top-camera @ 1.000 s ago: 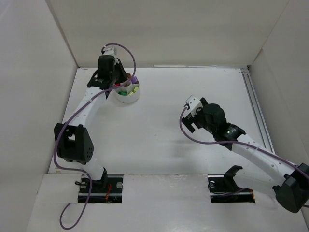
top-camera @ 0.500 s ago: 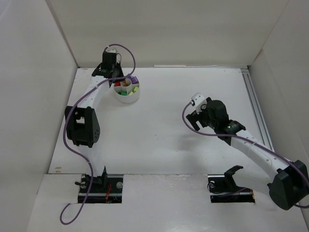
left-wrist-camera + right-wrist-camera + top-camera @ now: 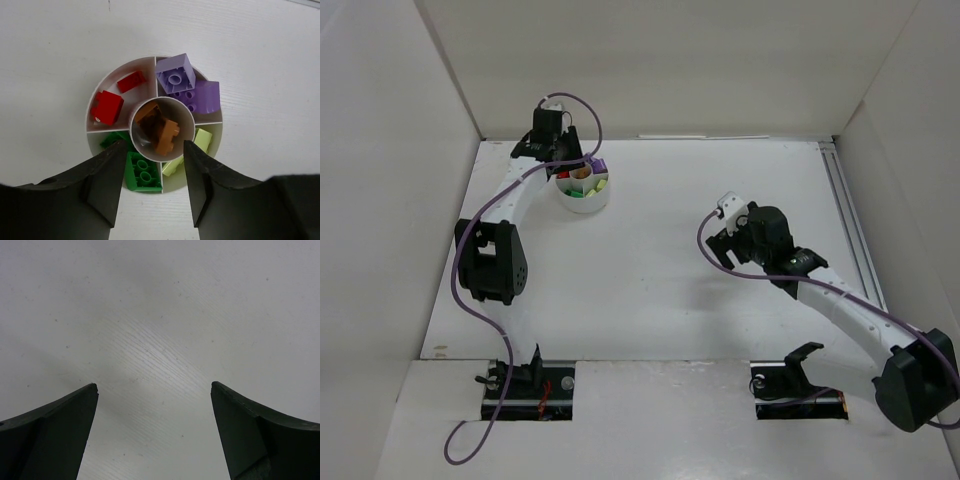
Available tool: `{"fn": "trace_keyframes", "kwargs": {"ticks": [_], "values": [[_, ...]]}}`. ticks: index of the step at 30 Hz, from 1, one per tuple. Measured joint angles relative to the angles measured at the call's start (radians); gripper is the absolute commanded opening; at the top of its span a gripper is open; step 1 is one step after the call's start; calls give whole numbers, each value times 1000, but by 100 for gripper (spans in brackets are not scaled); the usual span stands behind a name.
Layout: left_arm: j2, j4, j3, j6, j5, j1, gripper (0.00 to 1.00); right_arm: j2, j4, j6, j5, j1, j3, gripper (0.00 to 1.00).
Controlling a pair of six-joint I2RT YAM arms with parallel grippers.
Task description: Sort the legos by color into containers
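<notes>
The containers are one round white dish (image 3: 111,75) split into wedges, seen at the table's back left (image 3: 583,190). Its wedges hold red legos (image 3: 107,106), lilac legos (image 3: 175,74), green legos (image 3: 144,172) and pale yellow-green legos (image 3: 202,139). Orange-brown legos (image 3: 162,131) lie in the centre cup. My left gripper (image 3: 154,142) hangs right above the centre cup (image 3: 552,150), open, with nothing between its fingers. My right gripper (image 3: 154,386) stands open over bare table (image 3: 722,225), far from the dish.
White walls close in the table on the left, back and right. A metal rail (image 3: 850,230) runs along the right edge. The dish sits close to the back left corner.
The left arm's gripper has come down lower, over the dish. The right gripper has drifted slightly to the right.
</notes>
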Motion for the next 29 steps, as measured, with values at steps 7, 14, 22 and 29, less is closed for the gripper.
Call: {"fn": "trace_keyframes", "kwargs": {"ticks": [7,14,22,29], "values": [[-25,10,-13,4,23,0,90,-16,2,8,3,-1,0,99],[-431,142,-380,-93,-47,0,100,-62,30,137,89,-85,0,99],[-935,223,-783,-295,-218,0,100,-62,35,282,167,-232,0,99],[-918,180,-836,-351,-275,0,100,-56,35,323,169,-236,0,99]]}}
